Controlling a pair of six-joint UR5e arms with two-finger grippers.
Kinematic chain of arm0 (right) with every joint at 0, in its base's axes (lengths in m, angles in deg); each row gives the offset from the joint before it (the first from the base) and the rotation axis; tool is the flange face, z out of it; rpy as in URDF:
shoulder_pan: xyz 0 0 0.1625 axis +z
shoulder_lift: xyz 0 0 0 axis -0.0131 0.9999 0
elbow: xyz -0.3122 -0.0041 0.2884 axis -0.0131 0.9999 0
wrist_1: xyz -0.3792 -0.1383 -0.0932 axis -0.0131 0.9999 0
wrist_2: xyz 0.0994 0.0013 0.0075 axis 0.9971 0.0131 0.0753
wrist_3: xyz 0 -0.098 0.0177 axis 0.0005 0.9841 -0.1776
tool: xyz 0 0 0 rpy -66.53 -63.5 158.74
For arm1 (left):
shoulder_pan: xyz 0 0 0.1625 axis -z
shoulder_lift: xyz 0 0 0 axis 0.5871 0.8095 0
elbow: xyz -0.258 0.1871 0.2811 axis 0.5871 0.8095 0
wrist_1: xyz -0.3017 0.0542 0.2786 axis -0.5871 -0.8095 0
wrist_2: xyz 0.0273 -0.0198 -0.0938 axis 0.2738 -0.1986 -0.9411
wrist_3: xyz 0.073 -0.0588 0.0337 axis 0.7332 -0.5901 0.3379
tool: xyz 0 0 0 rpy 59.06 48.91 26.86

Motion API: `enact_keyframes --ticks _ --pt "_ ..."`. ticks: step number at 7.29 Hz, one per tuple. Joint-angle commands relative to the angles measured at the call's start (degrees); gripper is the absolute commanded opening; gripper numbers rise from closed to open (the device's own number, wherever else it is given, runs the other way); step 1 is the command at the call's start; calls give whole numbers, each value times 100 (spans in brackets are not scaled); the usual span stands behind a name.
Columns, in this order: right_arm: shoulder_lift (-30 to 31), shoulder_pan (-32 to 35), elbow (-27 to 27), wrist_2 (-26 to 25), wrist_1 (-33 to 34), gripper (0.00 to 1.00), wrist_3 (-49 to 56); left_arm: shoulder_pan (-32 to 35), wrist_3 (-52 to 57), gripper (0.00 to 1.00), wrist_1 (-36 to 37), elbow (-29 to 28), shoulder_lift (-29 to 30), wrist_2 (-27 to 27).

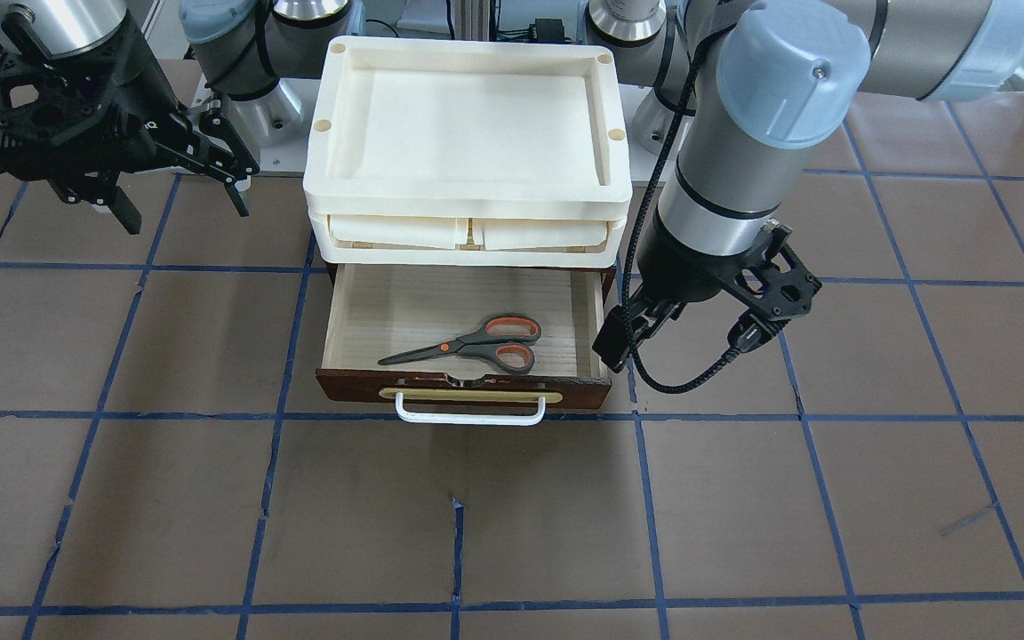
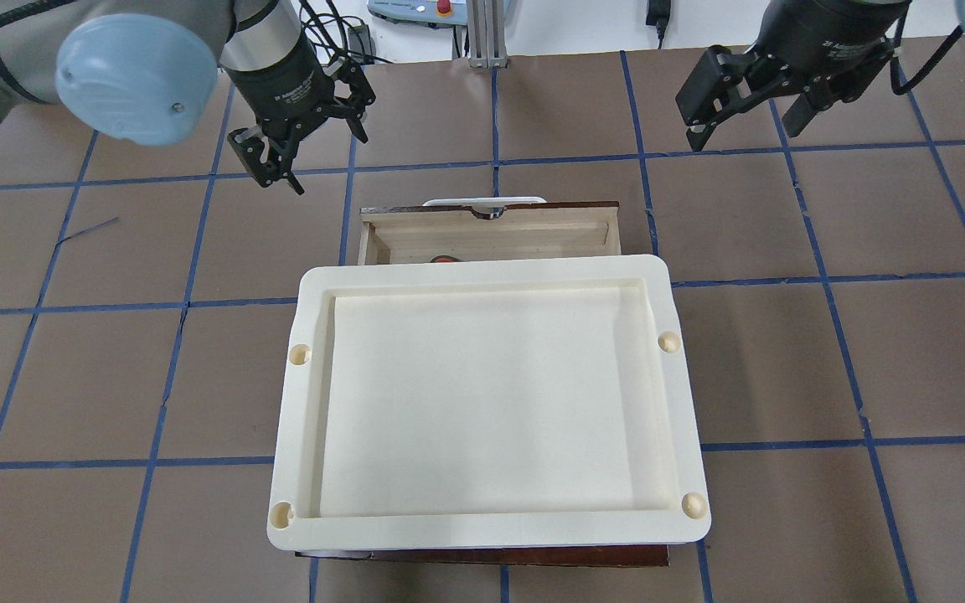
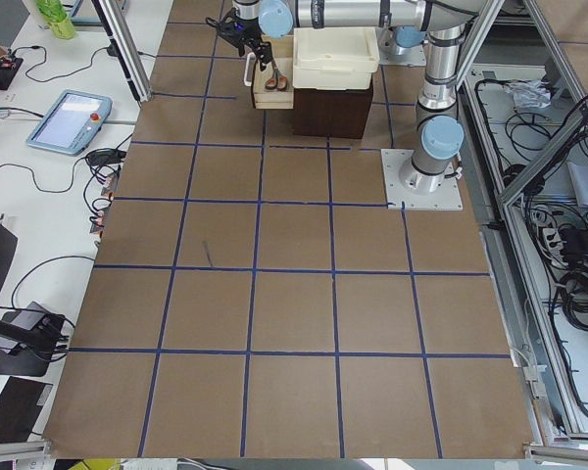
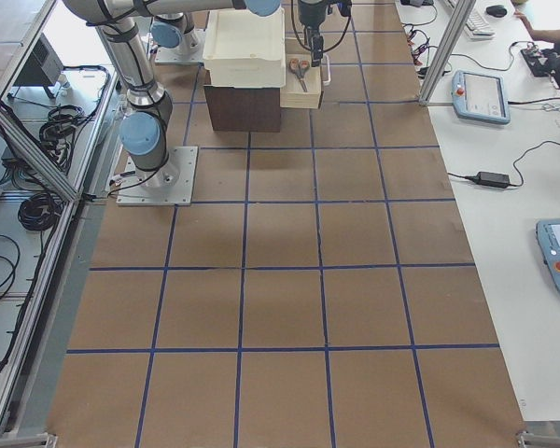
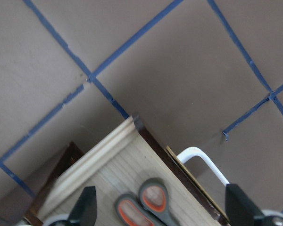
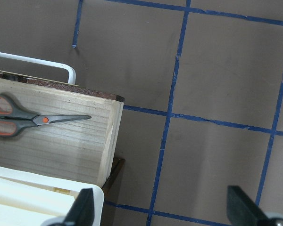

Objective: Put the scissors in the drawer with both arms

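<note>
While scissors (image 1: 468, 345) lie in drawer (image 1: 361, 307), left pincer (image 1: 616, 348) hangs beside.

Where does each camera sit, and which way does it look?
Front-facing: across the table, facing the robot; left end effector, right end effector, scissors in open drawer.
Overhead: behind the robot, looking down; both end effectors, tray.
Left side: table's end; left arm nearest.
Right side: opposite end; right arm nearest.
Left wrist: looks at one drawer corner; its fingertips.
Right wrist: looks at the other corner; its fingertips.
Both wrist views share the scissors.
</note>
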Motion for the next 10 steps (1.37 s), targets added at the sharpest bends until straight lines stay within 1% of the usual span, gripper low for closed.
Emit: enact_keyframes --ticks 1,2,3,5,6,8,10 --pt "-4 0 -19 -3 31 100 40 -326 1449 100 -209 5 -283 704" --pt "-4 0 -28 -11 31 100 48 -406 1873 100 -420 14 -458 977" --pt "-4 0 7 -29 -12 100 49 -433 1938 100 -596 40 -591 1067" --pt "40 0 60 -38 -47 100 40 -669 1948 100 -1034 -3 -775 1111" --pt "-12 0 173 -47 -248 100 40 -810 1948 100 -1176 49 -881 1111" --pt "-21 -8 262 -55 -355 100 40 -794 1982 100 -1178 93 -838 1050" --pt "-21 -26 254 -248 -390 100 40 -794 2945 100 -1090 312 -838 1041"
